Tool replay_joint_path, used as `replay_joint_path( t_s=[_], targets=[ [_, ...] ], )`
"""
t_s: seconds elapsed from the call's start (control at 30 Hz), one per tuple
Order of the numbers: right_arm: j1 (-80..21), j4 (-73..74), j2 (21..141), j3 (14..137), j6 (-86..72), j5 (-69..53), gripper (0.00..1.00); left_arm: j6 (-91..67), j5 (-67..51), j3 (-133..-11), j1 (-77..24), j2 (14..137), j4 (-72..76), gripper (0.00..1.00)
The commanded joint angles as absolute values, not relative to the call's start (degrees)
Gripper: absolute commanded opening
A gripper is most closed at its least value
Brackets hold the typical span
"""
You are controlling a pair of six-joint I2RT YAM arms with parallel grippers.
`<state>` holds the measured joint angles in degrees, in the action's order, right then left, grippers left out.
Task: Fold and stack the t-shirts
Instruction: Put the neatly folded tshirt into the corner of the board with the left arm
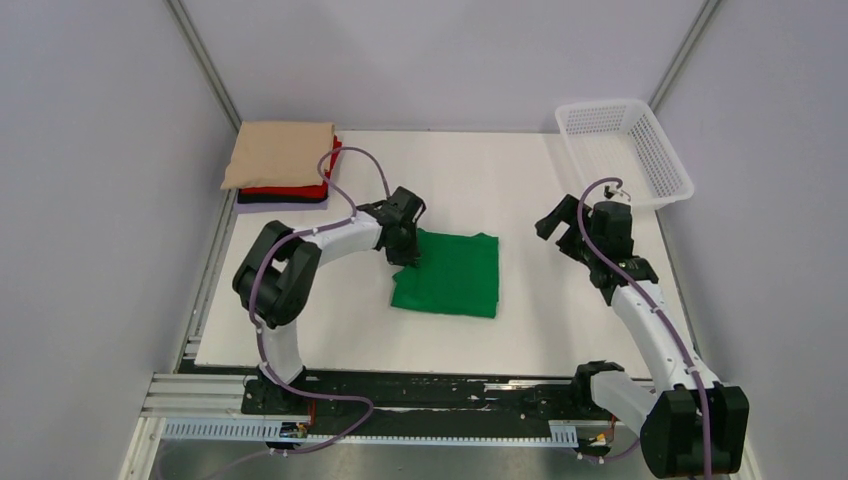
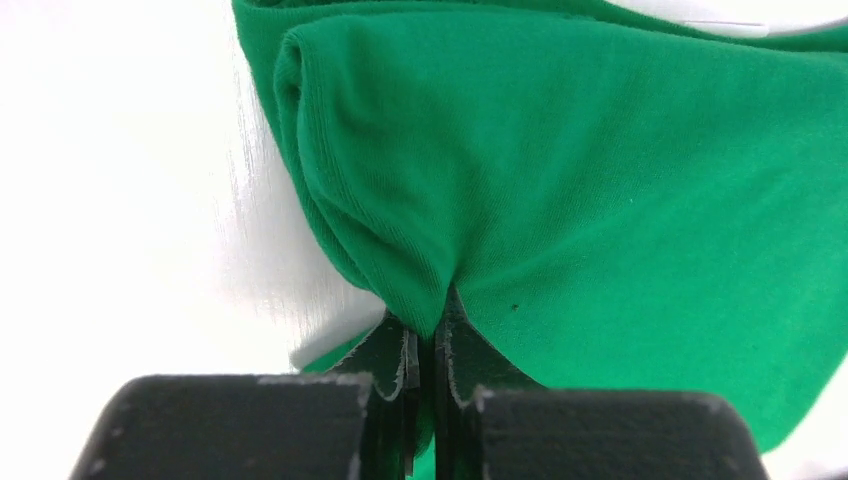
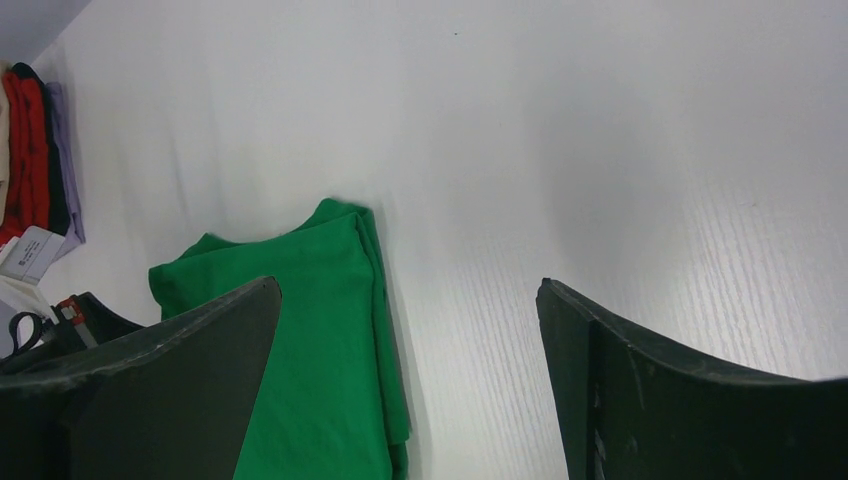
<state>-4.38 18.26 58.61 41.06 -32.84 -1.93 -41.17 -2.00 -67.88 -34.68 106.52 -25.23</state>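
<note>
A bright green t-shirt (image 1: 450, 274), folded into a rectangle, lies at the table's middle. My left gripper (image 1: 406, 258) is shut on its left edge; in the left wrist view the green cloth (image 2: 560, 180) is pinched and puckered between the jaws (image 2: 438, 330). My right gripper (image 1: 560, 228) is open and empty, above bare table to the right of the shirt; its view shows the shirt (image 3: 310, 340) at lower left. A stack of folded shirts (image 1: 282, 165), beige on top, red and dark below, sits at the back left, and shows in the right wrist view (image 3: 35, 160).
A white plastic mesh basket (image 1: 622, 150) stands at the back right corner, close behind my right arm. Grey walls close in the table on the left, back and right. The arm bases sit on a rail at the near edge.
</note>
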Motion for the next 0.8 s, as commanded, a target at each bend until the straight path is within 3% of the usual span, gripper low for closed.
replay_joint_path(
  t_s=[0.0, 0.43, 0.77],
  targets=[
    [-4.0, 17.7, 56.4, 41.2, -30.6, -0.1, 1.0, -39.0, 16.5, -73.1, -36.6, 111.3, -34.8, 0.0],
    [-3.9, 17.8, 55.9, 40.3, -29.0, 6.5, 1.0, -17.9, 40.5, -92.6, -35.9, 117.1, -35.0, 0.0],
    [-3.6, 17.8, 58.3, 40.9, -28.0, 9.6, 1.0, 1.1, 47.9, -99.4, -29.3, 118.1, -23.6, 0.0]
  ],
)
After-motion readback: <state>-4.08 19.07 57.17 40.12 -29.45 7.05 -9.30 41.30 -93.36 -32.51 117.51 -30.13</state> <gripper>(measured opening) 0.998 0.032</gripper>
